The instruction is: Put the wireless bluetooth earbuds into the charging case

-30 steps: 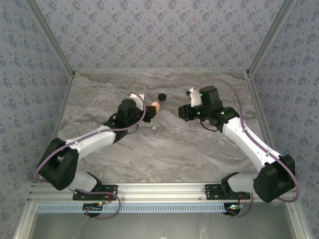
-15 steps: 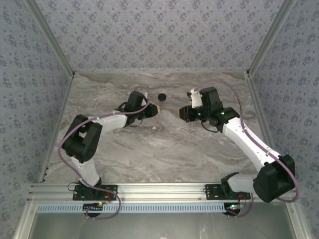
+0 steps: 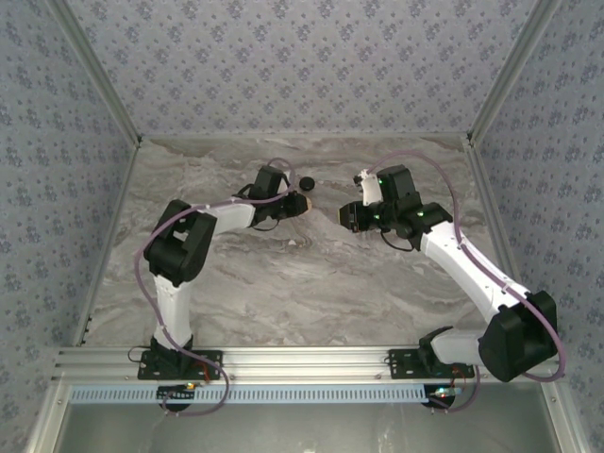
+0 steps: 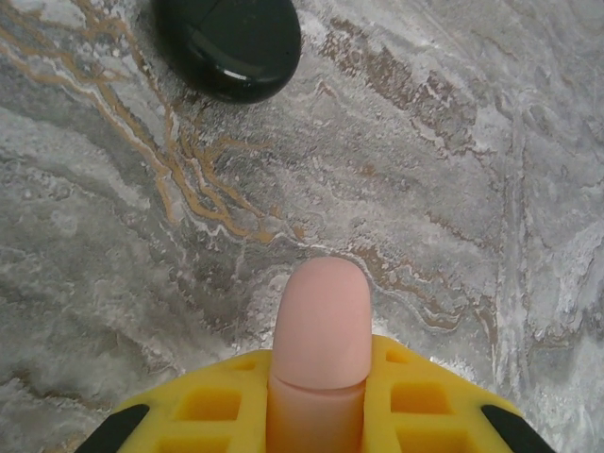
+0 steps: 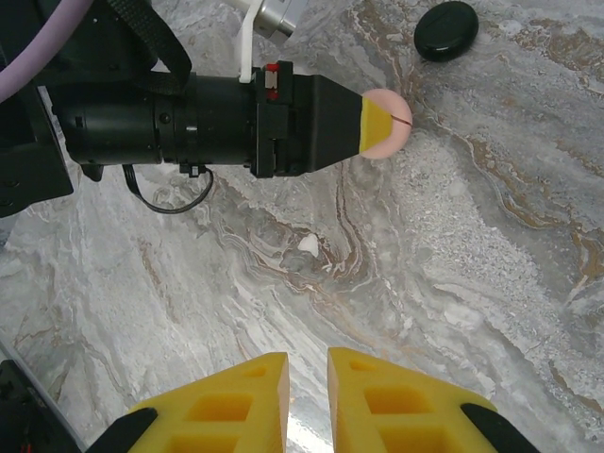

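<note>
The left arm has folded its elbow in and reached farther back, carrying the left gripper [image 3: 296, 204] toward the black puck [image 4: 226, 42]. Its jaws are clamped on the charging case [image 4: 319, 316], held edge-on above the table [image 4: 472, 189]. The right gripper [image 5: 308, 377] is nearly closed and apparently empty. The smooth, rounded case could squirt out of that narrow pinch.

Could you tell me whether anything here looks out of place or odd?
Yes: the charging case is clamped on edge in the left jaws with its seam shut, so nothing could go in yet. A white fleck lies on the marble.
</note>
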